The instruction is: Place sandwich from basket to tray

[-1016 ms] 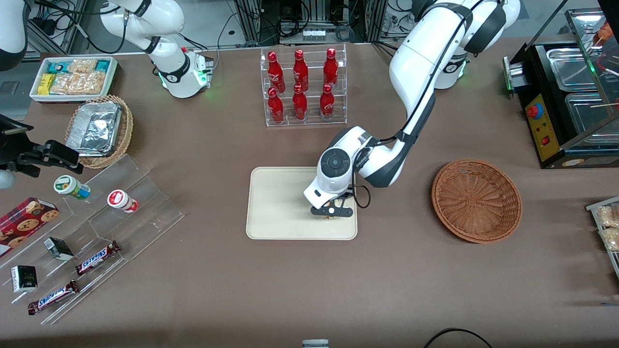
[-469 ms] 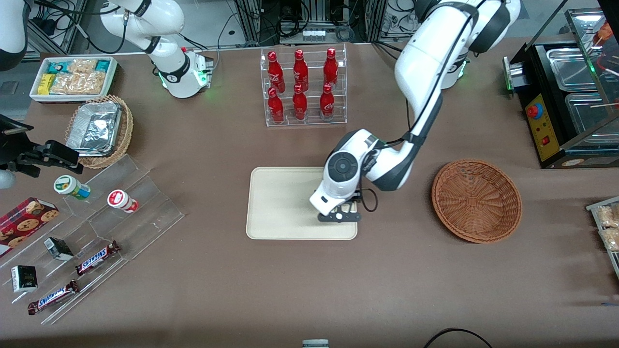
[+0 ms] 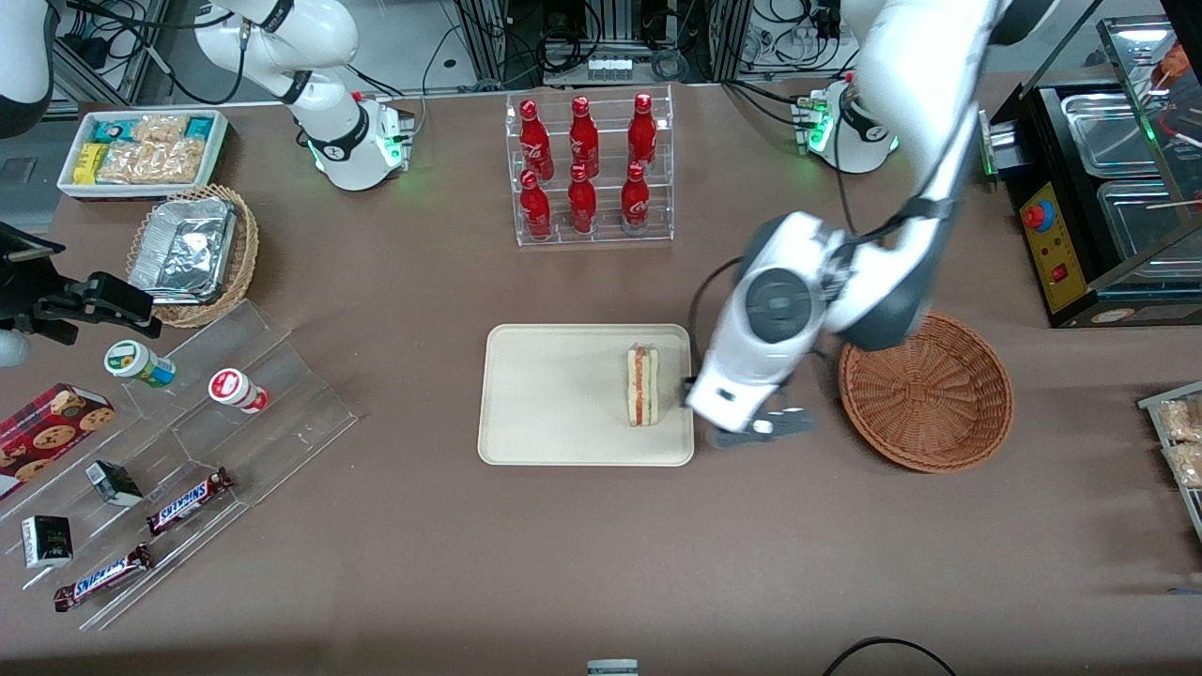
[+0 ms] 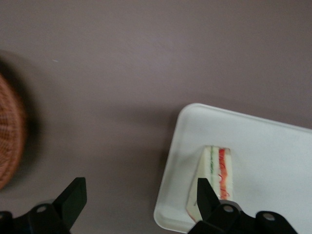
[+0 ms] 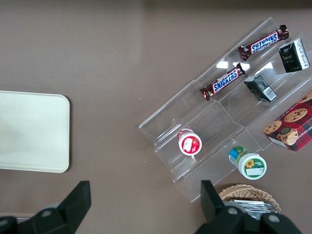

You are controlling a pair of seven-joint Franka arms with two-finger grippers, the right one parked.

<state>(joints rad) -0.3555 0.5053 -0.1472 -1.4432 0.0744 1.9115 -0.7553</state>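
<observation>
The sandwich (image 3: 643, 386) lies on the cream tray (image 3: 545, 394), close to the tray edge that faces the basket and roughly midway along it, its red and green filling stripes showing along the cut face. Nothing touches it. In the wrist view the sandwich (image 4: 216, 178) sits just inside the tray's rounded corner, on the tray (image 4: 273, 161) and clear of the bare brown tabletop.

The left gripper (image 3: 761, 428) hangs above the table in the gap between the tray and the reddish-brown wicker basket (image 3: 925, 390), off the tray altogether. Its fingers (image 4: 73, 197) are spread wide with nothing between them.

The basket looks empty; no food shows on its woven floor.

Judging by this layout, the task's substance is done: the sandwich is out of the basket, resting on the tray, and let go. What is left seems to be only for the arm to clear off from the work area. The sandwich rests near the rim, though fully on the tray.
</observation>
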